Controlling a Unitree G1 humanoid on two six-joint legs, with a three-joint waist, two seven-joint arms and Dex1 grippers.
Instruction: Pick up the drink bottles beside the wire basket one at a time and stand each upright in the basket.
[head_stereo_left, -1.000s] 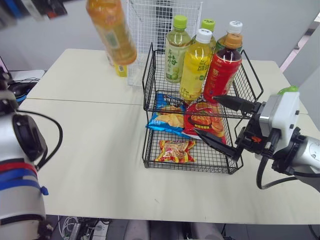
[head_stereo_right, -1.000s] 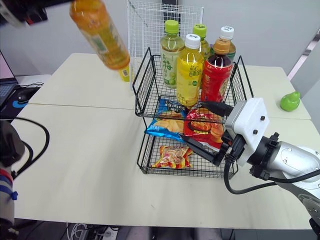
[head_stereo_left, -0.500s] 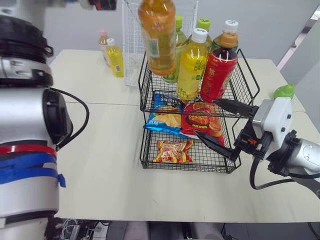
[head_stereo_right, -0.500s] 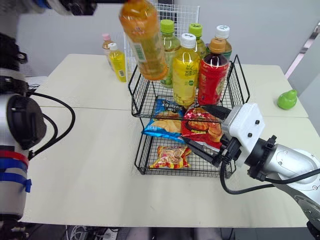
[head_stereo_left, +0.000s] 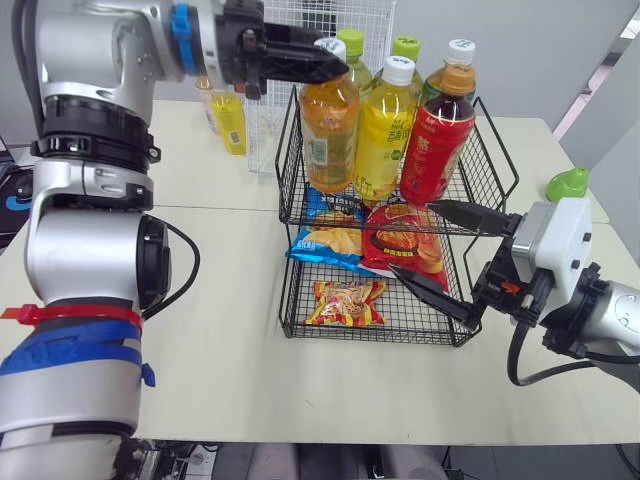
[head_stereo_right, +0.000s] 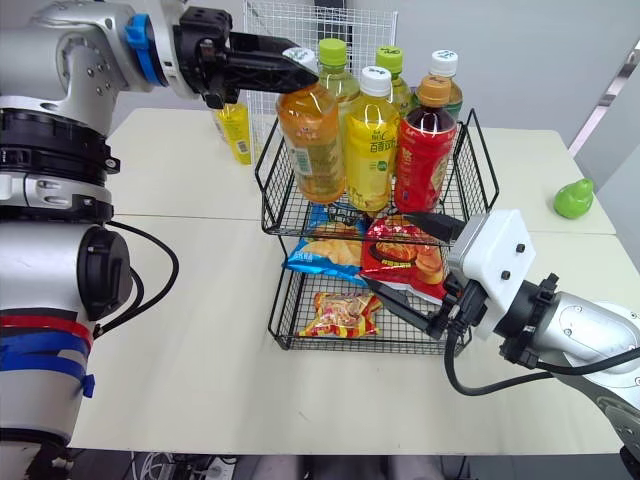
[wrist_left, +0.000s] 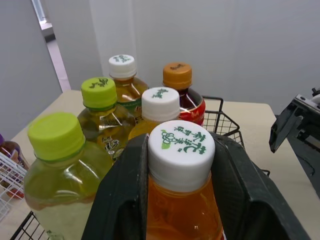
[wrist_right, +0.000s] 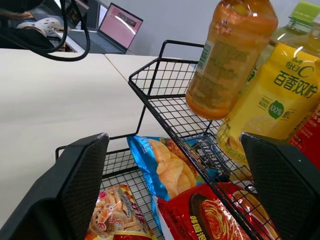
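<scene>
From my head, my left jaws are clamped on the neck of the orange tea bottle (head_stereo_left: 328, 135), which hangs upright in the front left corner of the wire basket's (head_stereo_left: 497, 160) upper tier, just beside the yellow bottle (head_stereo_left: 385, 130) and the red bottle (head_stereo_left: 436, 145). I cannot tell whether its base touches the mesh. A small yellow bottle (head_stereo_left: 230, 120) stands on the counter (head_stereo_left: 200, 300) to the left of the basket. My right jaws gape wide and empty at the basket's front right corner.

At my left wrist, the fingers (wrist_left: 120, 200) press both sides of the neck under the white cap (wrist_left: 181, 147); the other bottles' caps cluster behind.

At my right wrist, the fingers (wrist_right: 82, 185) stand far apart, gripping nothing, facing the blue chip bag (wrist_right: 165, 170) below the tea bottle.
</scene>
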